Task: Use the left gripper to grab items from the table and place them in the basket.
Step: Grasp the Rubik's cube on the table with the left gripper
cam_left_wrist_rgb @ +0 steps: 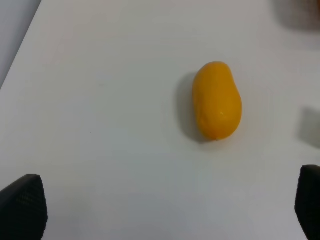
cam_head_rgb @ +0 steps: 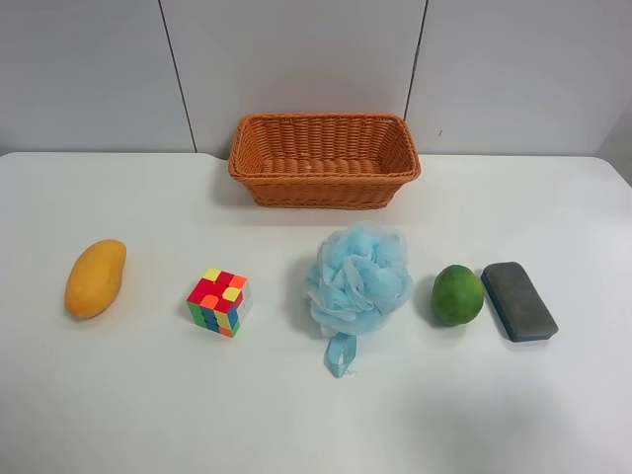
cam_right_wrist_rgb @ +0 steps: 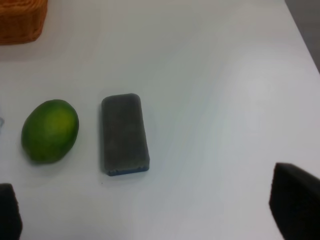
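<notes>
On the white table point(cam_head_rgb: 118, 405) lie a yellow-orange mango point(cam_head_rgb: 95, 277), a multicoloured puzzle cube point(cam_head_rgb: 218, 302), a light blue bath pouf point(cam_head_rgb: 357, 279), a round green fruit point(cam_head_rgb: 457, 294) and a dark grey-blue eraser block point(cam_head_rgb: 518, 300). The empty wicker basket point(cam_head_rgb: 324, 160) stands at the back. No arm shows in the exterior high view. In the left wrist view my left gripper point(cam_left_wrist_rgb: 165, 210) is open, with the mango point(cam_left_wrist_rgb: 217, 100) ahead between its fingertips. In the right wrist view my right gripper point(cam_right_wrist_rgb: 150, 210) is open, short of the green fruit point(cam_right_wrist_rgb: 50, 130) and the eraser point(cam_right_wrist_rgb: 124, 134).
A grey panelled wall point(cam_head_rgb: 296, 59) runs behind the table. The table's side edge point(cam_left_wrist_rgb: 20, 45) shows in the left wrist view, and its other edge point(cam_right_wrist_rgb: 302, 35) in the right wrist view. A corner of the basket point(cam_right_wrist_rgb: 20, 20) shows in the right wrist view.
</notes>
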